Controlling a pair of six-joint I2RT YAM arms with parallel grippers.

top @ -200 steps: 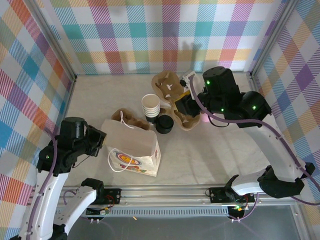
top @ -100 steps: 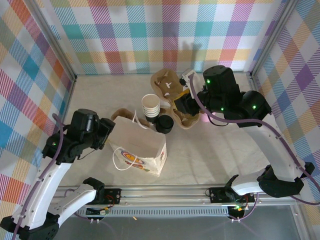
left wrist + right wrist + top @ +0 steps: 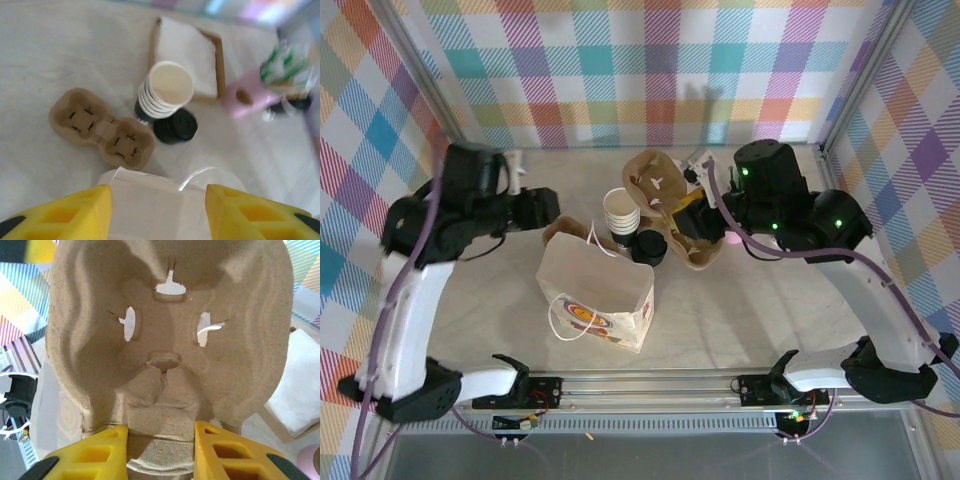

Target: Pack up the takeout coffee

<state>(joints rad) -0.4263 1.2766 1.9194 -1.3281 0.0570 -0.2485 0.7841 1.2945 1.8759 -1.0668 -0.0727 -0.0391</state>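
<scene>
A short stack of black cup lids stands on the table beside a stack of lidless cups (image 3: 621,210) (image 3: 167,90). The white paper bag (image 3: 595,290) (image 3: 155,200) stands upright in front of them. My left gripper (image 3: 545,207) (image 3: 158,210) hangs open above the bag's back left, holding nothing. My right gripper (image 3: 688,213) (image 3: 160,450) is shut on a brown cardboard cup carrier (image 3: 655,180) (image 3: 170,330), held tilted above the table behind the lids.
A second cardboard carrier (image 3: 570,232) (image 3: 102,127) lies behind the bag. A tray of white napkins (image 3: 187,57) and a pink cup (image 3: 245,95) of green-and-white sticks sit at the back right. Plaid walls close in three sides.
The bag went from leaning to standing upright. My left gripper opened, let go of it, and rose toward the back left. The right gripper stayed put with the carrier.
</scene>
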